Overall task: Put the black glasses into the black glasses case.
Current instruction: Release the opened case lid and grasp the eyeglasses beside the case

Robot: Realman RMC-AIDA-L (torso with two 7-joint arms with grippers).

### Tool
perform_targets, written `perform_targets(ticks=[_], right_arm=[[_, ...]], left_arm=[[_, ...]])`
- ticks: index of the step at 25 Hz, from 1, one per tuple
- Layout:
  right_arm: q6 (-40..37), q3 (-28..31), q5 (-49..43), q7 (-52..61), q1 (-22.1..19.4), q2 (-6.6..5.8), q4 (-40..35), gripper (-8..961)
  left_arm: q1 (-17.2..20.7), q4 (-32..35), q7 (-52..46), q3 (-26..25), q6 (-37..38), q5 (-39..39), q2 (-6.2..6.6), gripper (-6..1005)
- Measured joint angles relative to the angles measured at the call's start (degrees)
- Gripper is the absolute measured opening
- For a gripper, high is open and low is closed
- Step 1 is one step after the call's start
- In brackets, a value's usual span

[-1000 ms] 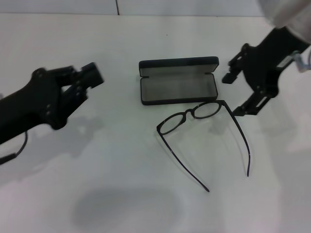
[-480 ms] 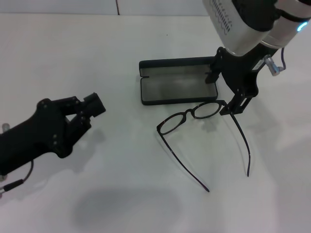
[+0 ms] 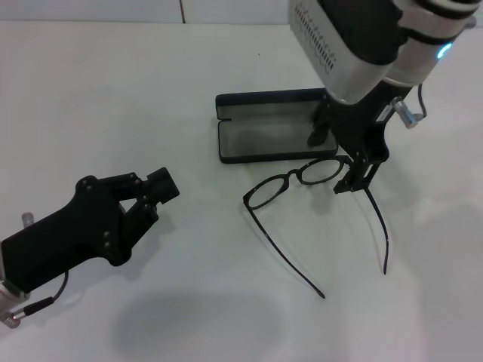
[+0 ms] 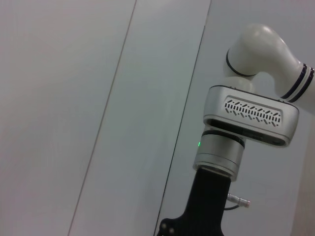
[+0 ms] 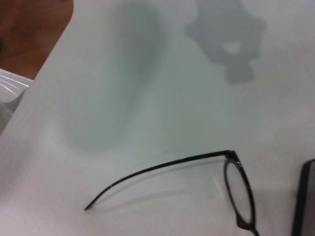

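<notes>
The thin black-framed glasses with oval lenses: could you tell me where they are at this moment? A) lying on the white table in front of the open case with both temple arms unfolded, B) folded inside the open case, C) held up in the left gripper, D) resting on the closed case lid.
A: the thin black-framed glasses lie on the white table, temples spread, just in front of the open black hard-shell case, whose grey interior is empty.

The black glasses [image 3: 313, 175] have a thin frame that looks like glossy plastic, with clear lenses. The black glasses case [image 3: 275, 125] has a matt hard shell and a soft-looking grey lining inside. The table [image 3: 226, 302] is smooth, white and slightly shiny.
</notes>
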Motion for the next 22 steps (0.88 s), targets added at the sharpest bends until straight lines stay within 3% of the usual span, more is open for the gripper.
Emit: perform_targets(ticks=[9, 22], right_arm=[[4.8, -4.8, 2.5, -0.4, 1.6, 0.01, 5.9, 740], [7.5, -5.6, 5.0, -2.9, 2.7, 0.0, 10.9, 719]], left_arm=[[-0.1, -1.3, 0.9, 0.4, -1.7, 0.0, 0.0, 98], [0.0, -1.9, 1.2, 0.3, -2.7, 0.8, -0.08, 99]])
